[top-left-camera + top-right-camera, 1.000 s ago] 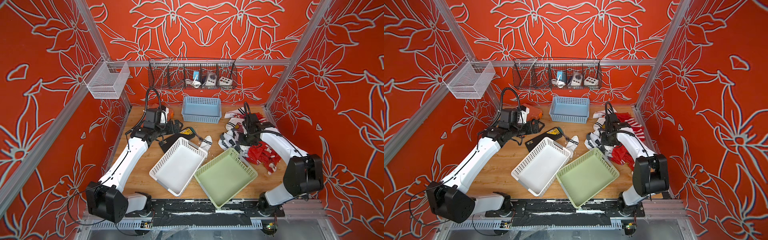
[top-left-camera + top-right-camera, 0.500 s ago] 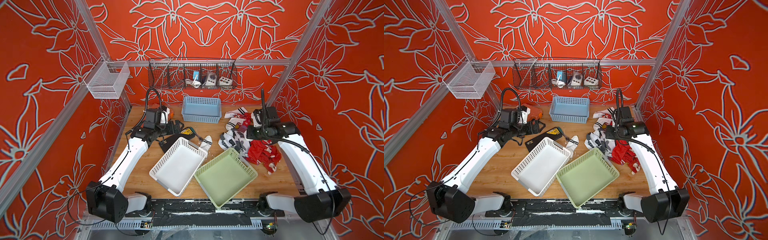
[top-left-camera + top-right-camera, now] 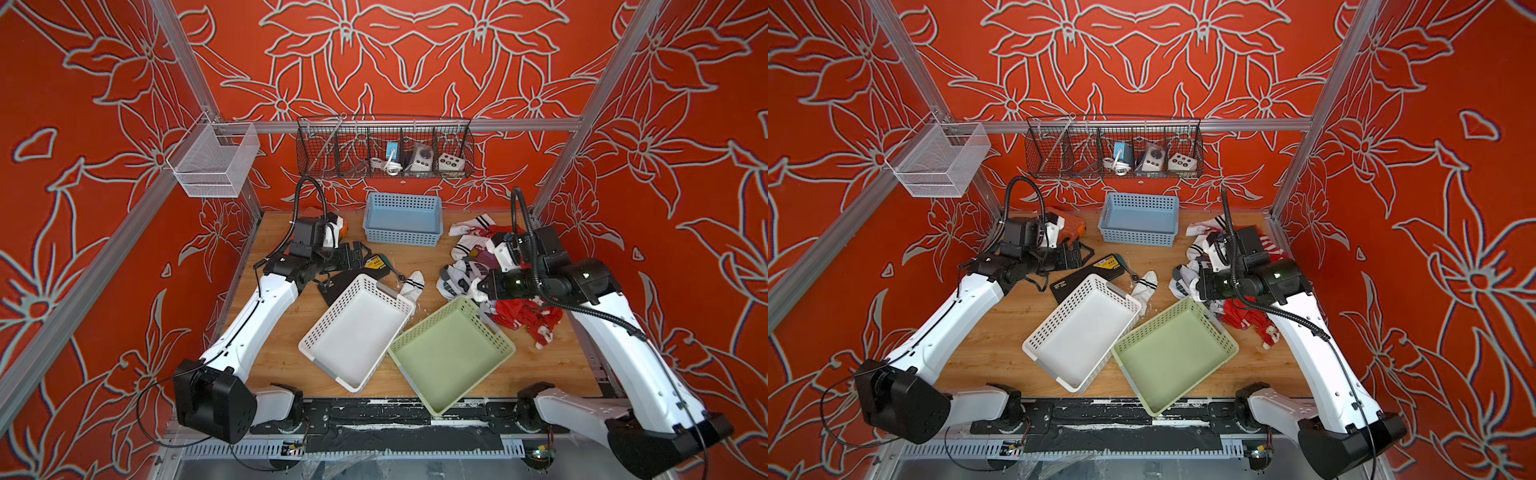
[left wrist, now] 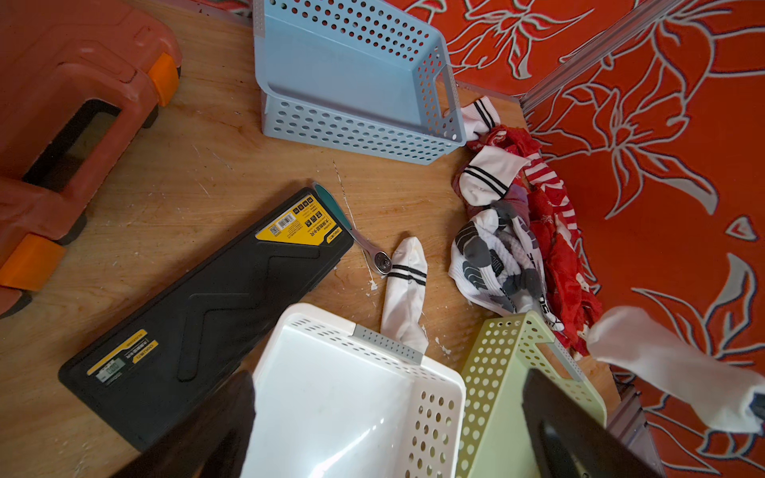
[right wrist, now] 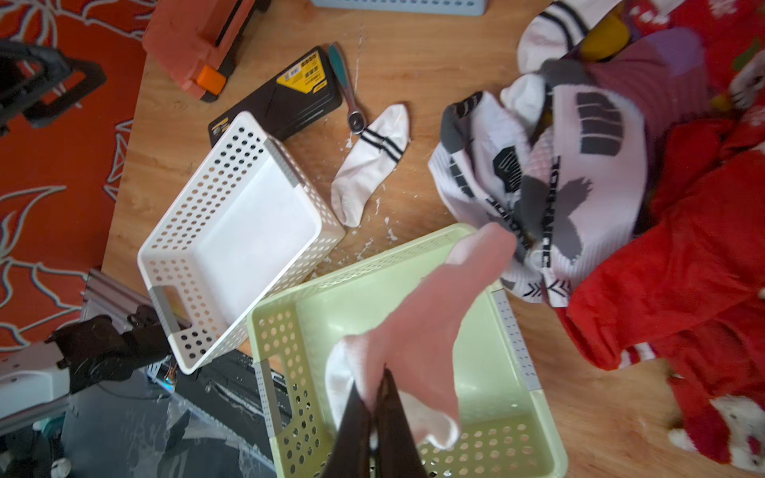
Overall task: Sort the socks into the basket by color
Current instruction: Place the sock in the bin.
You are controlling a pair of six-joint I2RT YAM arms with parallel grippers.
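Nearest, at 6 o'clock: the white basket [image 3: 332, 309] and the green basket [image 3: 428, 326] are sitting corner to corner on the tabletop [image 3: 282, 353], both askew, both empty.

At 3 o'clock the right gripper [image 5: 374, 397] is holding a white sock [image 5: 418, 331], its fingers pinched together on one end. In the right wrist view the sock is hanging in front of the green basket's inside, clear of the pile.

Step in hand, as I read it: carrying the first white sock to a basket. Next move is probably to bring it fully over one basket and part the fingers, then keep that basket for white alone. No sock is in any basket yet.

At 2 o'clock the sock pile [image 3: 469, 266] is lying mixed: white with grey marks, purple, and red socks [image 3: 528, 318] spilling toward 4 o'clock. One striped sock [image 3: 409, 286] is lying alone at centre, touching the white basket.

At 10 o'clock the left gripper [image 3: 353, 258] is hovering with fingers wide apart, empty, above a black case [image 4: 198, 298]; a ratchet [image 4: 364, 244] and an orange case [image 4: 74, 103] are lying nearby.

At 12 o'clock the blue basket [image 3: 401, 232] is standing empty. Behind it, a wire rack [image 3: 384, 149] is hanging on red floral walls.
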